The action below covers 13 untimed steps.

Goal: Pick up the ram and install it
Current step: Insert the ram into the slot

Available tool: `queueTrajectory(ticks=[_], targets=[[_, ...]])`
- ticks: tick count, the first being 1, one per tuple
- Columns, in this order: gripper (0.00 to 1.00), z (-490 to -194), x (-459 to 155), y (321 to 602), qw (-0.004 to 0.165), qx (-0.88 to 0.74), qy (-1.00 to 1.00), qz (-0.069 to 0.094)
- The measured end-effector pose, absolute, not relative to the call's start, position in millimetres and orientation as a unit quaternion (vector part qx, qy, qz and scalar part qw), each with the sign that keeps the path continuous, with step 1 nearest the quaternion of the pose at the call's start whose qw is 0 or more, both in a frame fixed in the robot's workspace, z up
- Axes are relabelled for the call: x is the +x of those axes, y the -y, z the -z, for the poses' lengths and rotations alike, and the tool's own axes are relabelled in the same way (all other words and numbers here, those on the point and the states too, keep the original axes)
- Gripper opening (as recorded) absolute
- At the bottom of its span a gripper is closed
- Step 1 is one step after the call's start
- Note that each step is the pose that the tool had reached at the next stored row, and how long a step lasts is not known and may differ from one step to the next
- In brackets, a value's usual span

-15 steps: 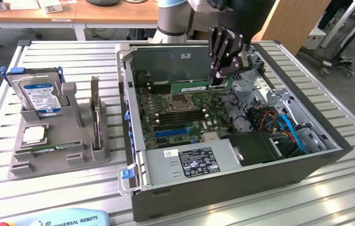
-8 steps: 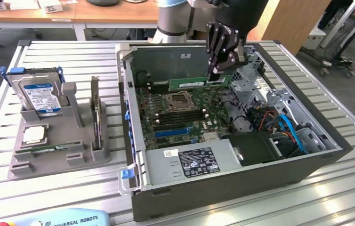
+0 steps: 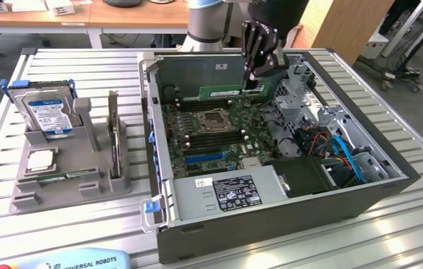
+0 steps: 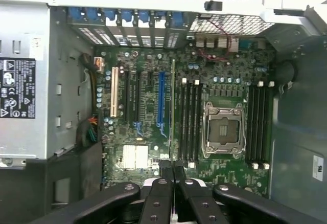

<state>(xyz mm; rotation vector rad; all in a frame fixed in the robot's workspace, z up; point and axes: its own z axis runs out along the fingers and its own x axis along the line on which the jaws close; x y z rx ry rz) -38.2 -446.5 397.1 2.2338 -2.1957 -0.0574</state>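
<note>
Fingers pinched tight on the ram.

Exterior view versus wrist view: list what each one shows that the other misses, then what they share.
Exterior view: a grey rack holding a hard drive, on a slatted table.
Wrist view: a mesh vent grille in the case wall, with thin red wires beside it.
Shared: the motherboard, its empty processor socket, and the pincer shut on the ram.
</note>
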Motion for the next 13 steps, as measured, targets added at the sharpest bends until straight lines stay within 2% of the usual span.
queueTrajectory(ticks=[6, 13], targets=[[0.12, -396.8, -38.2, 434.9, 0.004, 0.712, 0.702, 0.018], [0.12, -394.9, -38.1, 434.1, 0.004, 0.712, 0.702, 0.018]])
